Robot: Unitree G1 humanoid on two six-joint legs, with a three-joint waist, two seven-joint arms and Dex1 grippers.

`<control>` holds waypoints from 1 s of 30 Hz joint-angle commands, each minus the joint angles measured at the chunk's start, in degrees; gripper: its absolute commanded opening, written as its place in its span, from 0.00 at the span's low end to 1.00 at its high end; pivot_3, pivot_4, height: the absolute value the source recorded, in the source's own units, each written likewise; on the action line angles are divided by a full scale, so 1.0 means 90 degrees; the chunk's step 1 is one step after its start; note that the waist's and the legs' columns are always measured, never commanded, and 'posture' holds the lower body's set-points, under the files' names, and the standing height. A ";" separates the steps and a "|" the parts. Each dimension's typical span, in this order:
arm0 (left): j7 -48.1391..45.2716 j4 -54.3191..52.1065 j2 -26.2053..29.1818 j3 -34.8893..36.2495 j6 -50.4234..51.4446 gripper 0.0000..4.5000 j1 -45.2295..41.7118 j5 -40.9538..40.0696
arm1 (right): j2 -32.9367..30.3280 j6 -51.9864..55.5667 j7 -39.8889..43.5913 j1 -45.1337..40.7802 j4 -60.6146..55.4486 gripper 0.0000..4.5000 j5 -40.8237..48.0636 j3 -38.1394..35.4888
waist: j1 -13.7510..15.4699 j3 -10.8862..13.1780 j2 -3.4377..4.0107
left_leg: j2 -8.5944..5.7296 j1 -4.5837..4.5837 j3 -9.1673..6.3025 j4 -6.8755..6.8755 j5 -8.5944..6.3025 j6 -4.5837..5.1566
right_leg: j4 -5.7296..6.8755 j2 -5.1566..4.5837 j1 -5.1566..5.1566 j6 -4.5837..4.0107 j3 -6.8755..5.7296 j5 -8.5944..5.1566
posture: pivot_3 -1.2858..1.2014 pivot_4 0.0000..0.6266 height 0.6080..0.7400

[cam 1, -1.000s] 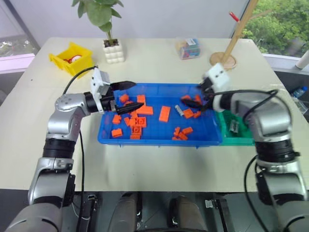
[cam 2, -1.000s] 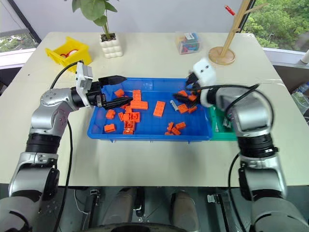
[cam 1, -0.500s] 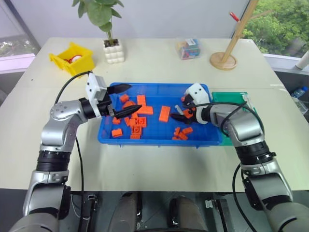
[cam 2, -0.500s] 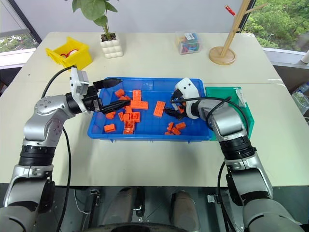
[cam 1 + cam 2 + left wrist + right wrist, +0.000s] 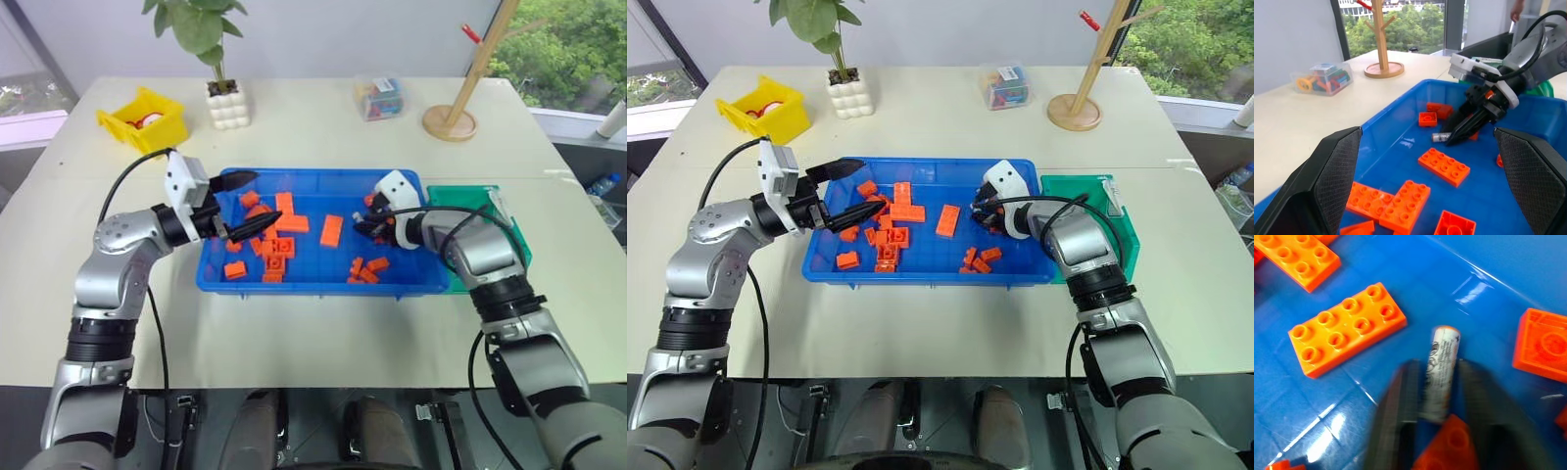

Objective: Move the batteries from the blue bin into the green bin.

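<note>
A pale table (image 5: 323, 127) carries a blue bin (image 5: 323, 279) near its front edge, w/ a green bin (image 5: 514, 230) touching the blue bin's right side.

Right gripper (image 5: 1437, 396) is down inside the blue bin near its right end, by the back wall. Its two black fingers (image 5: 1396, 406) are closing on a battery (image 5: 1441, 367), one finger at each long side. The battery lies flat on the bin floor. Its long axis runs in line w/ the fingers, and its free end sticks out past the tips, pointing away from the wrist. In the left wrist view the same battery (image 5: 1441, 137) lies at the tips of the right gripper (image 5: 1457, 136), free end toward the bin's left end.

Orange bricks (image 5: 332, 230) lie scattered over the bin floor; one flat 2x4 brick (image 5: 1347, 328) sits just beside the battery, not touching.

Left gripper (image 5: 245, 204) hovers over the blue bin's left end, fingers spread wide apart, holding nothing.

A yellow bin (image 5: 143, 117) sits near the table's back-left corner.
</note>
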 commanded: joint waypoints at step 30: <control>-0.2292 0.2199 -0.0580 -0.0789 -0.0271 1.00 -0.2198 -0.0068 | -0.2680 0.3013 -0.0072 0.1011 -0.3901 0.02 0.0909 -0.2697 | 0.0120 0.0001 0.0000 | 0.0000 -0.0006 0.0014 -0.0001 -0.0002 0.0004 | -0.0003 -0.0001 -0.0007 0.0000 0.0003 0.0000 | 0.52 0.24 1.00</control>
